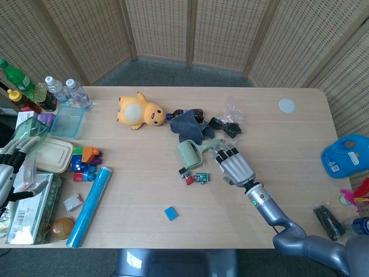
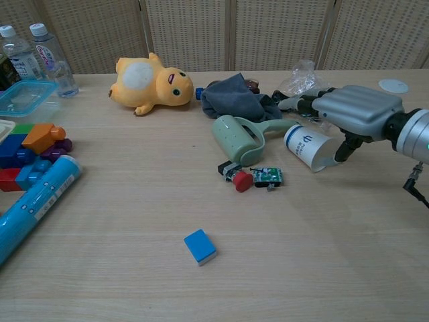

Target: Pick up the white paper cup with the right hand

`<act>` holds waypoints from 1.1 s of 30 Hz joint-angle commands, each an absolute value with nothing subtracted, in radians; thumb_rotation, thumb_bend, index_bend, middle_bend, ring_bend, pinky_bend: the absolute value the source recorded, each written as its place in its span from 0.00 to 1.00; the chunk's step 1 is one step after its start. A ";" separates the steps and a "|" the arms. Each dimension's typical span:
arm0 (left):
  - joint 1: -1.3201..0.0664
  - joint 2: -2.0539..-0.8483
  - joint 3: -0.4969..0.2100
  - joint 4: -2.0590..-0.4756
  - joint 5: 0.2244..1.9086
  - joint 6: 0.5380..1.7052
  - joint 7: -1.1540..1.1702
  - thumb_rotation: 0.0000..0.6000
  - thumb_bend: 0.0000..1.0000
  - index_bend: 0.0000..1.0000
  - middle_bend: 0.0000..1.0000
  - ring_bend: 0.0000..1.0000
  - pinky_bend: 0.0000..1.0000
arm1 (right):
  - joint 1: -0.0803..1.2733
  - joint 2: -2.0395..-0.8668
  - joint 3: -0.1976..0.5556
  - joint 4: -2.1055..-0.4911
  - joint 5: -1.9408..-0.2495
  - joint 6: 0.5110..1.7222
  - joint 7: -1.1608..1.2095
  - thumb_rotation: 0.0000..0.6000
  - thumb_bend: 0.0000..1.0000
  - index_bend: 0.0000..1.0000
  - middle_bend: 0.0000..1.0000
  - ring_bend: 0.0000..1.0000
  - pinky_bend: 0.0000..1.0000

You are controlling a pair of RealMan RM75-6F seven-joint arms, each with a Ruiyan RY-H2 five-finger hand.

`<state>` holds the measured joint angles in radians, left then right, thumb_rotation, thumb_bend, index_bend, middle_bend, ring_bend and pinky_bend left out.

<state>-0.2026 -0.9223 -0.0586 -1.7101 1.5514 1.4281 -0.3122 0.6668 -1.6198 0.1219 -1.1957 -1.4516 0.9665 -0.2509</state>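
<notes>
White cup (image 2: 310, 146) lies on its side on the table (image 2: 322, 255), mouth toward the right, just right of the green roller (image 2: 238, 138) and in front of the plastic bag (image 2: 303, 79). In the head view the cup is almost fully hidden under the right hand (image 1: 235, 167). Right hand (image 2: 353, 111) sits palm-down directly over the cup, fingers (image 2: 303, 102) extended and close together past the cup's far side, thumb (image 2: 344, 147) dropped beside the cup's open rim. Cannot tell if the hand touches or grips the cup; cup rests on the table. Left hand (image 1: 8, 173) at the table's left edge near the boxes (image 1: 30, 213), fingers apart, holding nothing. Grey cloth (image 2: 232, 96) sits behind the roller, yellow plush (image 2: 149, 83) further left. Red-capped piece (image 2: 241, 179) and small circuit board (image 2: 268, 176) lie in front of the roller. Blue block (image 2: 200, 246) near the front edge, well apart from the cup. Blue tube (image 1: 90, 206) and toy bricks (image 1: 85, 161) on the left side.
</notes>
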 commanded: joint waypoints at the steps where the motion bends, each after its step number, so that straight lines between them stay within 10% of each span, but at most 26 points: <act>1: -0.201 -0.923 -0.059 -1.710 1.550 1.430 -0.313 0.94 0.30 0.00 0.00 0.00 0.00 | 0.686 -1.635 0.119 -1.157 -1.453 0.946 -0.222 1.00 0.23 0.00 0.03 0.00 0.00; 20: -0.182 -0.906 -0.059 -1.730 1.546 1.455 -0.298 0.94 0.30 0.00 0.00 0.00 0.00 | 0.763 -1.728 0.089 -0.910 -1.485 0.869 -0.035 1.00 0.24 0.01 0.08 0.00 0.00; 33: -0.180 -0.910 -0.060 -1.733 1.548 1.455 -0.294 0.94 0.30 0.00 0.00 0.00 0.00 | 0.780 -1.729 0.061 -0.872 -1.510 0.864 0.007 1.00 0.26 0.27 0.31 0.17 0.16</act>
<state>-0.1800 -0.9099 -0.0603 -1.7328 1.5474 1.4547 -0.2943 0.7801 -1.7298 0.0620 -0.8722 -1.5097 0.8635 0.0072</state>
